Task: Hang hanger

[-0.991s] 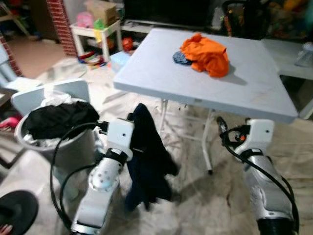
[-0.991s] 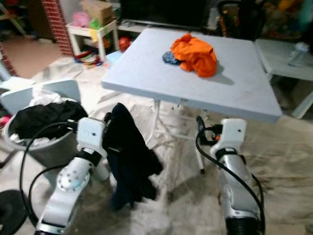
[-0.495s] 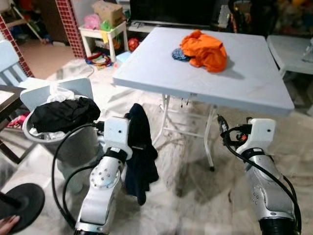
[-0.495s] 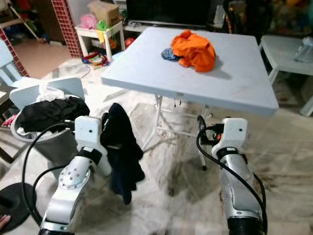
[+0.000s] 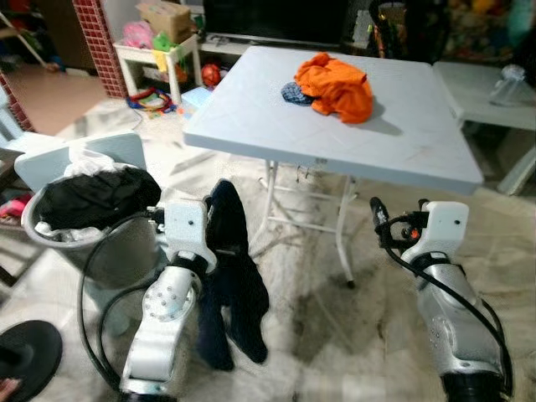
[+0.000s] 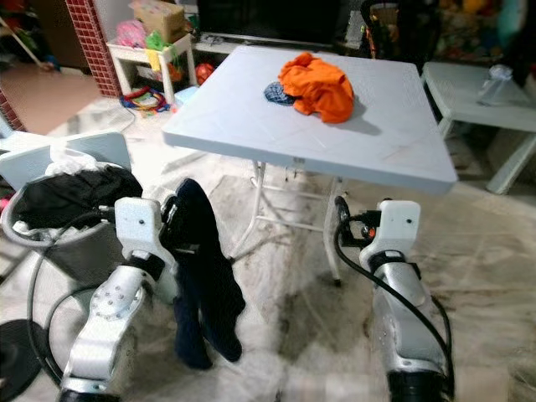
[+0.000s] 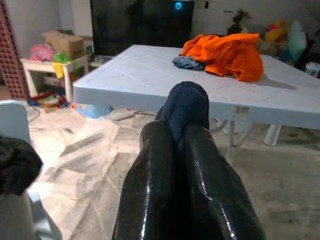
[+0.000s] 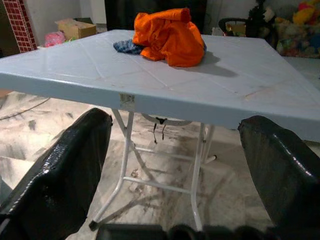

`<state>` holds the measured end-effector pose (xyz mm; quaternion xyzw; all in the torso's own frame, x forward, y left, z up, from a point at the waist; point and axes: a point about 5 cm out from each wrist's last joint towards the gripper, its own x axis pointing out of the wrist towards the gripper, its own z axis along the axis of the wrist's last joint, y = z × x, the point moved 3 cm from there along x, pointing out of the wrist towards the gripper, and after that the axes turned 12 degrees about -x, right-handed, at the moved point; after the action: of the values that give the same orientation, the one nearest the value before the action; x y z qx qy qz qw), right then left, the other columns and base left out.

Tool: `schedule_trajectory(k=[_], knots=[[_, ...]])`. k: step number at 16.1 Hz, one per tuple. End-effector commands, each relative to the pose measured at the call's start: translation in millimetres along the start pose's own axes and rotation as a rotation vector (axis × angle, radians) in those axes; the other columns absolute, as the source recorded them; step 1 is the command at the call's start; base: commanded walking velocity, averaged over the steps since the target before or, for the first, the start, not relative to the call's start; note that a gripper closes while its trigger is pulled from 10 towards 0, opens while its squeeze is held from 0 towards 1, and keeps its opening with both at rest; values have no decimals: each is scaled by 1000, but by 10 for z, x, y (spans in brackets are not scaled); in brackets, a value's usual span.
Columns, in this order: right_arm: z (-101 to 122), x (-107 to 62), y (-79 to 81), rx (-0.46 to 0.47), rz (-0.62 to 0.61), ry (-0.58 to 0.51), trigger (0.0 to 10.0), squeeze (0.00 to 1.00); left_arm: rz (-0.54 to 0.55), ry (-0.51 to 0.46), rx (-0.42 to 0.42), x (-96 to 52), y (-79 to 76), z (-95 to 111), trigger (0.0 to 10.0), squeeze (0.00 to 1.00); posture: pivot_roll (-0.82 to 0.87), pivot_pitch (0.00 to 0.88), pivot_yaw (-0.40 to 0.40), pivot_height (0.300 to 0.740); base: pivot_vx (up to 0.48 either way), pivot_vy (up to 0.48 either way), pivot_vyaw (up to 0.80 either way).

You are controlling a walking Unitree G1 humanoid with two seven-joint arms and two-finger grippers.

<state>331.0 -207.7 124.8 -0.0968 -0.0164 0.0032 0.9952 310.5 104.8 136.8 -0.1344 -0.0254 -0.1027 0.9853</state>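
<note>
**Carrying a dark garment**

A cluttered living room with a pale marble-tiled floor: a white folding table (image 5: 335, 126) stands ahead, a dark screen behind it, a laundry basket (image 5: 92, 243) full of black clothes off its near left corner. On the table, toward the far edge, lies an orange garment (image 5: 339, 84) with a small blue patterned cloth (image 5: 295, 94) touching its left side.

The left gripper (image 7: 182, 145) has its fingers pressed together on a fold of a navy garment (image 5: 230, 276), which bunches above the tips and hangs limp down beside the forearm, its hem close to the floor. The right gripper (image 8: 175, 165) is spread wide and holds nothing, pointing at the table's near edge.

No hanger can be made out in these views, nor any rail to hang it on; the thing in hand is cloth alone. My reading is that the step is carrying the garment to where it will be hung. To do it well, raise the left arm so the hem clears the floor, keep the pinch firm since only a small fold is caught, and keep the free hand ready to spread the cloth.
</note>
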Motion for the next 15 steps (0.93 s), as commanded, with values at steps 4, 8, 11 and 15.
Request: schedule_trajectory(k=[4, 8, 11, 15], knots=[[11, 14, 45, -9, 20, 0, 10000, 0, -9, -22, -11, 37, -2, 73, 10000, 0, -1, 62, -38, 740, 288, 278, -173], [14, 13, 45, -9, 20, 0, 10000, 0, -17, -16, -20, 31, -17, 61, 10000, 0, -1, 64, -39, 740, 283, 280, -750], [20, 20, 50, -9, 21, -1, 10000, 0, -19, -15, -21, 31, -16, 62, 10000, 0, -1, 64, -39, 740, 282, 277, -800], [22, 23, 53, -9, 21, -2, 10000, 0, -22, -2, -23, 31, -33, 39, 10000, 0, -1, 65, -38, 740, 266, 267, -800]])
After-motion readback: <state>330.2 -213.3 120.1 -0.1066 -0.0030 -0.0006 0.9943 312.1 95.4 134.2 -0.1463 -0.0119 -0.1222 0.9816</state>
